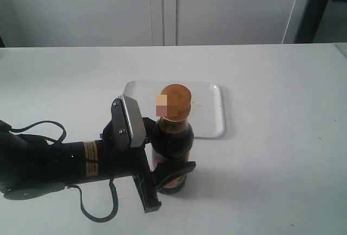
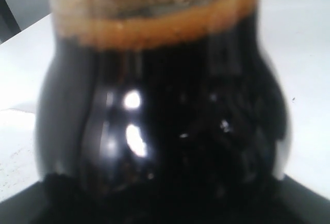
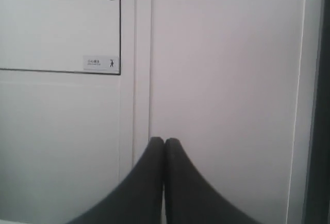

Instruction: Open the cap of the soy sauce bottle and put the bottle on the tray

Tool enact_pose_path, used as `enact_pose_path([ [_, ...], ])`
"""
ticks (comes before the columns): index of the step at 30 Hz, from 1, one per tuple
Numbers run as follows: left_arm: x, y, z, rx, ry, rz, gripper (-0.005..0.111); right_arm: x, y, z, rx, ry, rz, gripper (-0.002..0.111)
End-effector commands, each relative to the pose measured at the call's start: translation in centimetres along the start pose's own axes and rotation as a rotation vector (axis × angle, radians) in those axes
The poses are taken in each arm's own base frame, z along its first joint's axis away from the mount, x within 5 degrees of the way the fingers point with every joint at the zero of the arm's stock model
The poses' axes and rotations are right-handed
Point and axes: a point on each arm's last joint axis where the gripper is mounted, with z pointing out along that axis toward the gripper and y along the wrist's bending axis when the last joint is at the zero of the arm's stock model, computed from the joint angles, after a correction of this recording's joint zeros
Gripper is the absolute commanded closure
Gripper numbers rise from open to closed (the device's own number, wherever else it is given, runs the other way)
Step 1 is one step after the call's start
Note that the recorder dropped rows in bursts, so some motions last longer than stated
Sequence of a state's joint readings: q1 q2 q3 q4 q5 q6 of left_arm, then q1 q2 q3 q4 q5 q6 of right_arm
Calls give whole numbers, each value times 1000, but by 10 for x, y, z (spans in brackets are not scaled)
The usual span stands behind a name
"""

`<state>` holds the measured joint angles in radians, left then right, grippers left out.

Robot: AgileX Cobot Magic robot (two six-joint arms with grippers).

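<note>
Your left gripper [image 1: 172,162] has its jaws clamped around the belly of the soy sauce bottle [image 1: 172,154], which stands upright on the white table [image 1: 271,154] just in front of the tray [image 1: 211,110]. The cap [image 1: 176,95] sits on the neck, so I judge neither of the 2 steps done: uncapping and setting the bottle on the tray both remain. Your right gripper [image 3: 164,146] is pressed closed on nothing, facing a wall cabinet [image 3: 56,22], away from the tray. A blurred patch hides part of the cap's side, and the left wrist view shows mostly dark liquid, with the fingertips at the bottom edge.
</note>
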<state>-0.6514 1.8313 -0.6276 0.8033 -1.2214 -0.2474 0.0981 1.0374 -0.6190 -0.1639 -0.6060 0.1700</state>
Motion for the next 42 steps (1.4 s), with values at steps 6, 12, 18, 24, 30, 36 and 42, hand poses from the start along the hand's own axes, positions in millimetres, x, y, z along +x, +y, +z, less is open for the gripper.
enact_pose_path([
  [6, -2, 1, 0, 2, -5, -8, 107, 40, 22, 21, -148, 1, -164, 108],
  [12, -2, 1, 0, 2, -5, -12, 107, 72, 35, 16, -253, -18, -239, 108],
  [18, -2, 1, 0, 2, -5, -37, 107, 106, 53, 13, -478, -22, -349, 108],
  [24, -2, 0, 0, 4, -5, -35, 107, 127, 71, 3, -742, -11, -491, 108],
  [30, -2, 0, 0, 4, -5, -41, 107, 129, 88, -5, -865, -114, -656, 108],
  [36, -2, 0, 0, 4, -5, -44, 107, 128, 100, -8, -901, -176, -717, 108],
  [42, -2, 0, 0, 4, -5, -44, 107, 127, 106, -9, -910, -191, -719, 108],
])
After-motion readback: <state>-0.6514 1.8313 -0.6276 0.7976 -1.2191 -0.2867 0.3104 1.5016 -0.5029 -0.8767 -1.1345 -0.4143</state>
